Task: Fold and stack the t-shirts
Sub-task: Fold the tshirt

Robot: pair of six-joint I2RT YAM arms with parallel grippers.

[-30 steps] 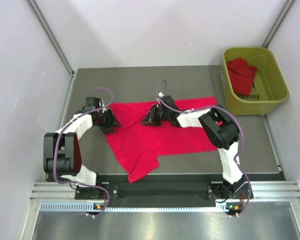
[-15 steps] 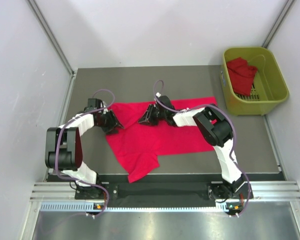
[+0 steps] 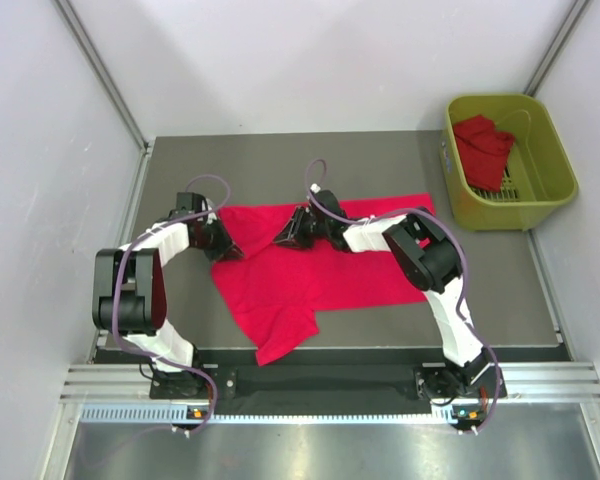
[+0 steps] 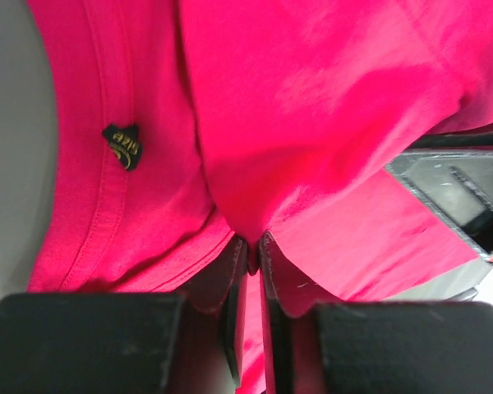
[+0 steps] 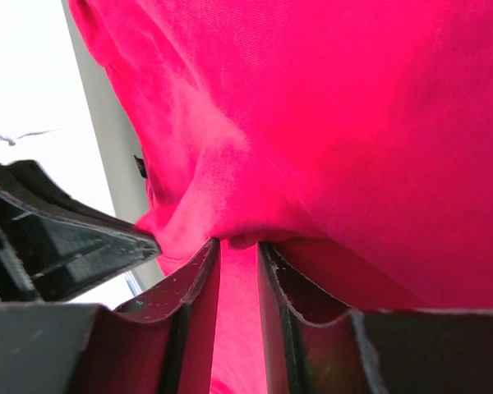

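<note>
A bright red t-shirt point(image 3: 325, 275) lies spread across the middle of the grey table, with a flap hanging toward the near edge. My left gripper point(image 3: 226, 246) sits at the shirt's left edge. In the left wrist view its jaws point(image 4: 253, 243) are pinched shut on a fold of the red cloth point(image 4: 312, 98), beside the collar with a small black label point(image 4: 122, 145). My right gripper point(image 3: 284, 236) is at the shirt's upper middle. Its jaws point(image 5: 238, 245) stand a little apart with a bunch of the cloth point(image 5: 353, 123) caught between the tips. Another red t-shirt point(image 3: 483, 150) lies crumpled in the basket.
The yellow-green plastic basket point(image 3: 510, 213) stands at the back right corner of the table. Pale walls close in the left, back and right sides. The two grippers are close together over the shirt's left half.
My left jaws have closed from part open onto the cloth at the shirt's left edge. The right gripper has slid a little to the left, drawing the cloth into a ridge.
</note>
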